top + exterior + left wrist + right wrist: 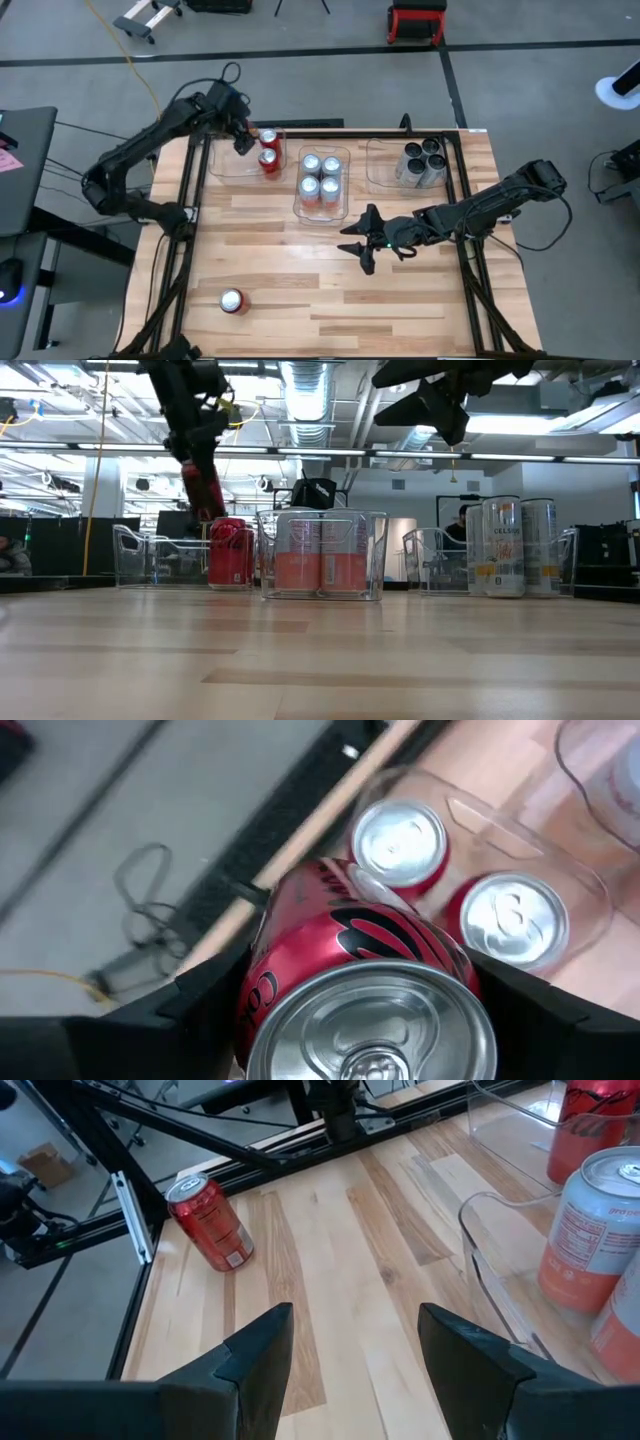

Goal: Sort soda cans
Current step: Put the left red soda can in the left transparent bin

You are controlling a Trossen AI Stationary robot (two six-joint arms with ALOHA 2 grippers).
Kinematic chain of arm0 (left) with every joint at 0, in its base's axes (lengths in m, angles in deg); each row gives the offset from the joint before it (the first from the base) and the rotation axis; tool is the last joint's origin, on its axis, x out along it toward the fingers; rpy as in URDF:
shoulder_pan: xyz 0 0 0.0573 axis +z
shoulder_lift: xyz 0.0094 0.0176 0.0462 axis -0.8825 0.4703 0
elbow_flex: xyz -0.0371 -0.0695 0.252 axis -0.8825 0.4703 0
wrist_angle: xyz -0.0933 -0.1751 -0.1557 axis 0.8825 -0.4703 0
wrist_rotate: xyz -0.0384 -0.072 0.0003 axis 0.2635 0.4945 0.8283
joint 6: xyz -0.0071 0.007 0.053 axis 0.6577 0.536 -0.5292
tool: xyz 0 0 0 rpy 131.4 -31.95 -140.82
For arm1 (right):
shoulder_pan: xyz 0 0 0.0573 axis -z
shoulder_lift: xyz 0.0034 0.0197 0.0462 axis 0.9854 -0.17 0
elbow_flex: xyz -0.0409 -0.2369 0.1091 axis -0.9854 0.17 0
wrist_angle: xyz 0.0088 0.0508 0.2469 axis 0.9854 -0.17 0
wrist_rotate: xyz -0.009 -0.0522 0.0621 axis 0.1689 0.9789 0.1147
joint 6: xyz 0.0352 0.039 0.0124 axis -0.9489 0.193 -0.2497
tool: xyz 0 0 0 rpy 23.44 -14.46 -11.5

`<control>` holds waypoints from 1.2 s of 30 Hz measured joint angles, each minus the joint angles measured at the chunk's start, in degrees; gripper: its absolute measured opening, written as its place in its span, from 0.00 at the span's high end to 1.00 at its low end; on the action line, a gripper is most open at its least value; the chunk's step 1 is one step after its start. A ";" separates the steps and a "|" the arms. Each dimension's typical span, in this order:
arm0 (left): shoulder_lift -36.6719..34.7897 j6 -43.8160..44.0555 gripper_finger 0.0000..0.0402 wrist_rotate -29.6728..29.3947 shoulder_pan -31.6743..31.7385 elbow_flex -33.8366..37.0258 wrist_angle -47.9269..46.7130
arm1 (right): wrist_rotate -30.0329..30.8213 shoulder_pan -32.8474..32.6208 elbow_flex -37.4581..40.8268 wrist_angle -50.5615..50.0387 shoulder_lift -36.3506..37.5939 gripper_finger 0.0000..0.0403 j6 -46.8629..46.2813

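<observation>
My left gripper (243, 140) is shut on a red soda can (360, 970) above the clear left bin (215, 160). Two red cans (400, 840) (512, 915) stand upright on that bin's floor. The middle bin (300, 205) holds several pink-and-white cans (322, 180). Several silver cans (505, 550) stand in the right bin (375, 165). One more red can (232, 301) stands alone on the table near its front left. My right gripper (365, 245) hovers open and empty over the table's middle, in front of the middle bin. My left gripper pinches the red can's side wall (265, 985) between its two fingers, one on either side, near the can's top end. The fingers (200, 1005) come slanting down from above. In the low view the can (203, 490) hangs tilted, clear of the bin and the cans below.
Black frame rails (190, 200) run along the table's left and right edges. The bare wood (330, 290) in front of the bins holds only the lone red can (210, 1220). My right arm (480, 205) reaches in from the right edge.
</observation>
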 joint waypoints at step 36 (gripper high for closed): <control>12.40 -0.61 0.06 4.27 6.98 7.23 9.11 | -0.02 -1.62 0.00 -1.85 -0.02 0.42 -3.02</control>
